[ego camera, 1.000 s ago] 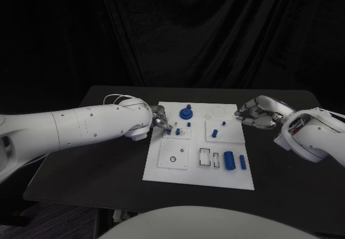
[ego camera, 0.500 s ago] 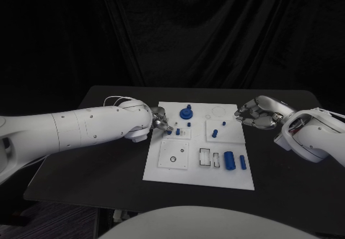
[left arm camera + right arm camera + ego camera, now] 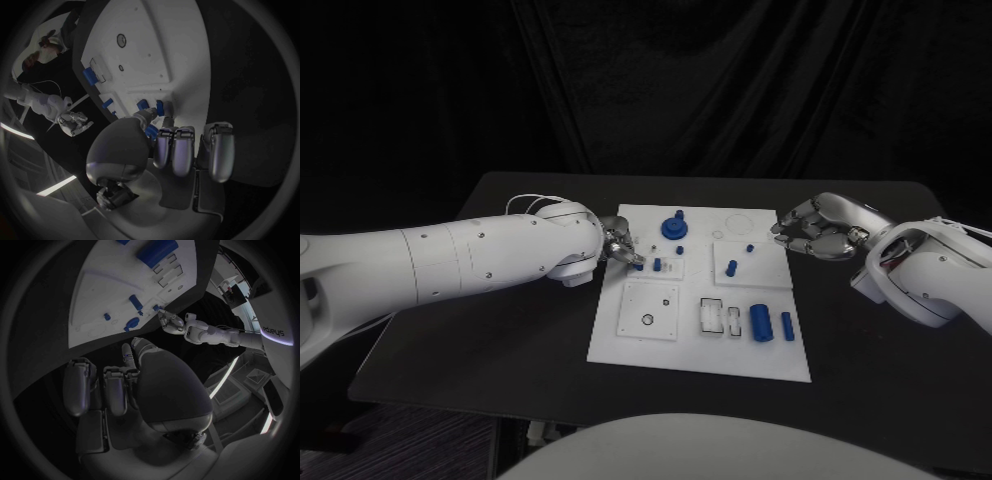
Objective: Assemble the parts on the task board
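Note:
The white task board (image 3: 629, 345) lies mid-table. My left hand (image 3: 620, 248) is over the board's left edge, its fingertips down by a small blue peg (image 3: 656, 265). In the left wrist view the thumb and a finger of the left hand (image 3: 175, 150) pinch a small blue part (image 3: 152, 131), close to two blue pegs (image 3: 142, 104) standing in the board. My right hand (image 3: 816, 228) hovers at the board's right edge with fingers curled in and nothing in them; the right wrist view shows the right hand (image 3: 119, 385) the same way.
On the board stand a blue knob (image 3: 674, 228) at the far side and a blue peg (image 3: 731, 267) right of centre. A thick blue cylinder (image 3: 760, 322) and a thinner one (image 3: 788, 325) lie near the front right, beside rectangular slots (image 3: 711, 315). A round hole (image 3: 648, 320) is front left.

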Tool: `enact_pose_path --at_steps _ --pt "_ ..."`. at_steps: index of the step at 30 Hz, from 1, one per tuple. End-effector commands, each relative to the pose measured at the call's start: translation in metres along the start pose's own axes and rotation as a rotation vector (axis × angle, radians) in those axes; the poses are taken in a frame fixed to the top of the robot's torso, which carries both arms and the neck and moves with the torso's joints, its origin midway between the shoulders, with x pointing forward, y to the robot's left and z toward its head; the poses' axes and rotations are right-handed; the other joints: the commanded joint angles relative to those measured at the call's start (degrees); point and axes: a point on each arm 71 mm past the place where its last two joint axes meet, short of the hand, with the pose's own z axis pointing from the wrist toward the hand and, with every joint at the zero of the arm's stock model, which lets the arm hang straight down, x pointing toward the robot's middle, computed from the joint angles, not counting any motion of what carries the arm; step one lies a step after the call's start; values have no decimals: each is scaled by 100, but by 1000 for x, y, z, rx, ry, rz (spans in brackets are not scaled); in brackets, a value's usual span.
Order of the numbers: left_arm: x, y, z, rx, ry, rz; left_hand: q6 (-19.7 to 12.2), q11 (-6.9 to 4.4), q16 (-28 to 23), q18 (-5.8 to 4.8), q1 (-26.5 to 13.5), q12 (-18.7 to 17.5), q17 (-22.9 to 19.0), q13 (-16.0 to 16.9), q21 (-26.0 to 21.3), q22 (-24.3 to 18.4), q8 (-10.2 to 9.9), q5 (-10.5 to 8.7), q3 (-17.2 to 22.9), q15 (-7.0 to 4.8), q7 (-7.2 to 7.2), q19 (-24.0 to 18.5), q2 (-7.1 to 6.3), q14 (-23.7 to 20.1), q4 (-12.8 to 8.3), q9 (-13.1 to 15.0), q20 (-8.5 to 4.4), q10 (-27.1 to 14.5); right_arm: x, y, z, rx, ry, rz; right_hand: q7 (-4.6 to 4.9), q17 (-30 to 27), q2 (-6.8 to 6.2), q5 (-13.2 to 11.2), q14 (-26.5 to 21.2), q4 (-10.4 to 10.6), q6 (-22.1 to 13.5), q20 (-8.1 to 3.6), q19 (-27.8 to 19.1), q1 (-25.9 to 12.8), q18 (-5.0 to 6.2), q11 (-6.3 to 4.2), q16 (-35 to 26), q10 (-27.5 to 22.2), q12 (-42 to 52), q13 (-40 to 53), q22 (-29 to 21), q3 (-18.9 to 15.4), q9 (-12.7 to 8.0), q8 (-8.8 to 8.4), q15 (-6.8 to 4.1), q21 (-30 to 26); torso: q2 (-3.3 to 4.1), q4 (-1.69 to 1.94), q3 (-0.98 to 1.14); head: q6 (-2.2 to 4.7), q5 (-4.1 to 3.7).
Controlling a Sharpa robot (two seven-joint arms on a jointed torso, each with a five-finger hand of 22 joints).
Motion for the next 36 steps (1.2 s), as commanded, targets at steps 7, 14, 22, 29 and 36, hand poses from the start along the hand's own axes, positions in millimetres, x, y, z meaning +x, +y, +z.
enact_pose_path --at_steps 7,14,22,29,36 --pt "3 0 -1 4 20 4 40 -55 15 71 -56 20 1509 1509 -34 929 26 -41 43 -24 0 177 -18 594 -9 -3 -22 605 2 -2 0 24 11 4 5 1321 7 29 544 -4 41 38 136 61 34 32 -30 607 16 1507 1159 37 -6 -17 52 -24 0 -2 -2 1 11" --pt "5 -2 -1 17 30 8 38 -49 15 85 -120 20 1509 1509 -84 890 21 -440 78 -21 9 144 -34 594 22 26 -19 605 3 -2 0 24 14 4 5 1321 7 29 544 -4 41 38 136 61 34 32 -30 607 16 1507 1159 37 -6 -17 52 -24 1 0 -4 1 11" --pt "6 -2 0 28 25 5 18 -3 15 102 -470 20 1509 1509 -154 839 -37 -1265 -221 16 64 109 -48 594 332 18 10 605 3 -2 0 26 17 4 5 1312 1 41 542 -6 48 39 132 63 36 31 -37 607 16 1507 1156 44 -7 -15 51 -33 0 -2 -1 1 -1" --pt "6 2 1 7 23 2 7 45 15 125 -832 20 1509 1509 -242 772 -184 -1650 -739 57 114 67 -66 594 736 -145 51 605 3 -3 0 30 21 5 5 1312 1 41 542 -6 48 39 132 63 36 31 -37 607 16 1507 1156 44 -7 -15 51 -33 0 -3 -1 1 -3" --pt "5 4 2 3 16 -2 45 56 15 137 -1163 20 1509 1509 -303 738 -250 -1991 -1222 67 126 56 94 594 915 -243 63 605 3 -3 0 31 23 6 6 1307 -2 43 540 -4 48 39 130 59 37 32 -41 607 16 1507 1155 46 -8 -16 51 -38 2 -3 -2 1 -3"
